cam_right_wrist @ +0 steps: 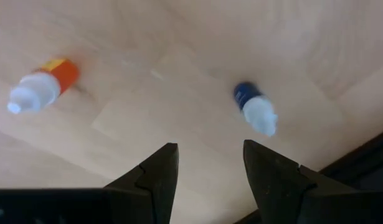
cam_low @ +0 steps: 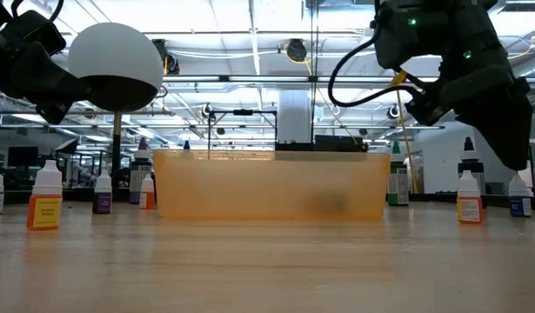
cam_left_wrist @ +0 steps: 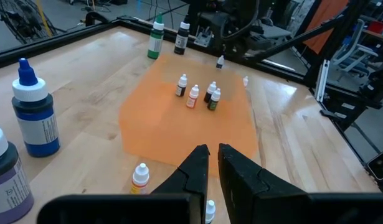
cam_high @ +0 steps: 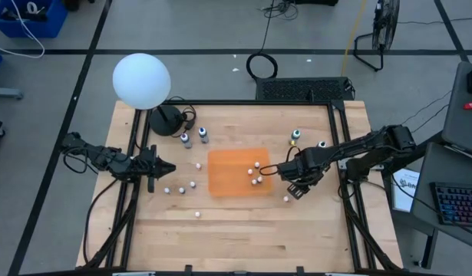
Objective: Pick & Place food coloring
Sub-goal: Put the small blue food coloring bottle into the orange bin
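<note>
- The right gripper [cam_high: 291, 189] hangs over bare wood just off the orange mat [cam_high: 228, 175], fingers apart and empty; its wrist view shows an orange-labelled bottle [cam_right_wrist: 40, 87] and a blue-labelled one [cam_right_wrist: 253, 107] beneath
- Four small bottles [cam_left_wrist: 197, 94] stand clustered on the mat (others are scattered on the table around it)
- The left gripper [cam_high: 163, 167] waits at the table's left side, fingers nearly together, holding nothing

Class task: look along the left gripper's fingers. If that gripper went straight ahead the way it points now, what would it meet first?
Probably the orange mat: the left gripper, nearly shut, aims across it toward four small bottles standing there. Whether it would clear the mat's near edge is unclear.
</note>
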